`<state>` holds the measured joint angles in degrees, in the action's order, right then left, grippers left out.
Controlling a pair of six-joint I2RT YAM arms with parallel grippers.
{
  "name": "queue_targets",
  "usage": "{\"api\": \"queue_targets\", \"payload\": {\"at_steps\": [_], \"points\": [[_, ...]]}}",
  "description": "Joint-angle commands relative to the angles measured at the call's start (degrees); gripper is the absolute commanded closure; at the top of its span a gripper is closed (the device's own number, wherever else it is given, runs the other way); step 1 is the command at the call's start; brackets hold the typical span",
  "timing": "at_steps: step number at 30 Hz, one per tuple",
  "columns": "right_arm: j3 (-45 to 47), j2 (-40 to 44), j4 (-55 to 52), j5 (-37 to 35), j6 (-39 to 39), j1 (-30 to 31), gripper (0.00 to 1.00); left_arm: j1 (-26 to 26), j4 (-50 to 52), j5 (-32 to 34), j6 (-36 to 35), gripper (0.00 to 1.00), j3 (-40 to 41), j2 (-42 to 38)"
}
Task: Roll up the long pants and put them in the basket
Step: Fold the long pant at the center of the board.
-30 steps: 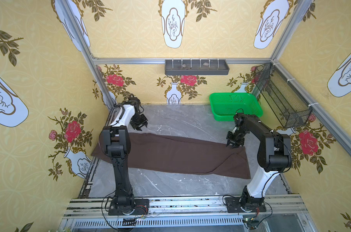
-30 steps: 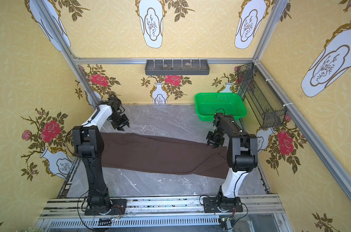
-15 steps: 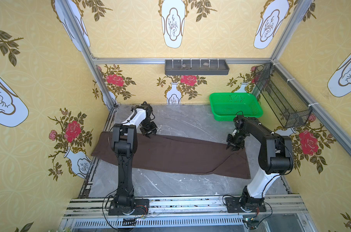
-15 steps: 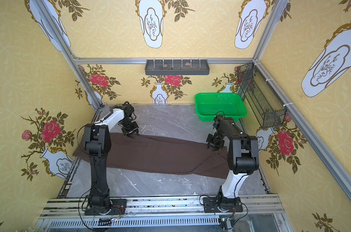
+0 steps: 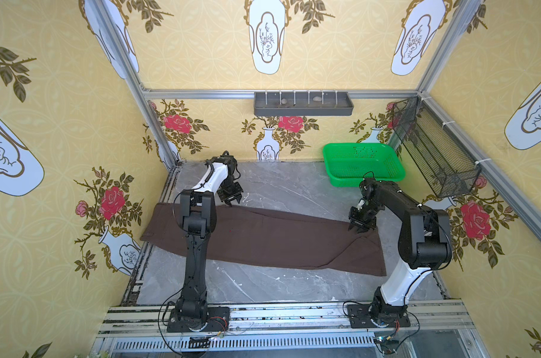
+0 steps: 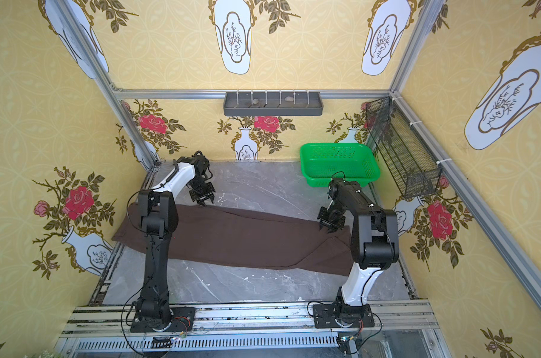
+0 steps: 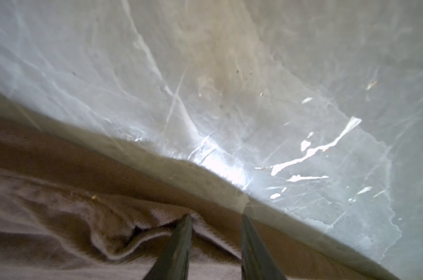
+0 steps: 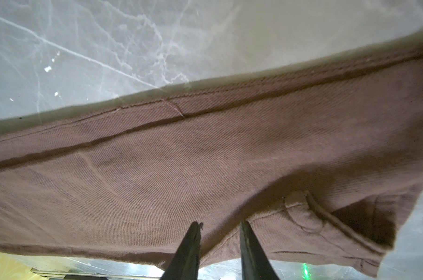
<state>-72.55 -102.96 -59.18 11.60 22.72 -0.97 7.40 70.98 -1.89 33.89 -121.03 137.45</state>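
Observation:
The long pants [image 5: 278, 241] [image 6: 247, 241] lie flat and stretched from left to right across the grey marble table [image 5: 294, 186]. My left gripper [image 5: 232, 202] [image 6: 205, 203] is down at their far edge near the left end. In the left wrist view it [image 7: 215, 215] stands open, tips on the fabric [image 7: 60, 218], with a small raised fold between them. My right gripper [image 5: 360, 230] [image 6: 327, 229] is at the far edge near the right end. It [image 8: 220, 221] is open over the cloth [image 8: 205, 157], holding nothing.
A green basket [image 5: 368, 181] sits at the back right corner, close behind my right arm. A black wire basket [image 5: 433, 148] hangs on the right wall and a grey shelf [image 5: 303, 105] on the back wall. The arms' mounting rail [image 5: 278, 313] borders the table's front.
My left gripper has swung rightward along the far side and come down onto the pants' far edge, its jaws narrowing slightly. The right gripper has barely moved.

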Motion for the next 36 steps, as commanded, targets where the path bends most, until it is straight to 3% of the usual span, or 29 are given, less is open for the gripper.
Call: {"api": "queue_targets", "payload": {"at_steps": [1,6,16,23,36], "points": [[0.39,0.21,-0.15,0.11,-0.22,0.09,0.70,-0.02,2.44,0.42,-0.85,0.64,1.23,-1.02],[0.91,-0.24,0.72,0.80,0.13,0.12,0.70,-0.02,2.16,1.27,-1.19,0.66,3.19,-3.07],[-1.34,-1.12,-0.17,0.39,-0.57,0.40,0.70,-0.02,1.18,1.80,-2.29,0.73,3.39,2.00],[-0.70,-0.86,0.03,0.54,-0.66,0.37,0.70,-0.02,0.64,1.98,-3.17,1.00,2.06,4.53],[1.31,-0.93,1.38,0.89,-0.56,0.49,0.70,-0.10,3.95,1.72,-1.65,1.00,-10.10,6.77]]}}
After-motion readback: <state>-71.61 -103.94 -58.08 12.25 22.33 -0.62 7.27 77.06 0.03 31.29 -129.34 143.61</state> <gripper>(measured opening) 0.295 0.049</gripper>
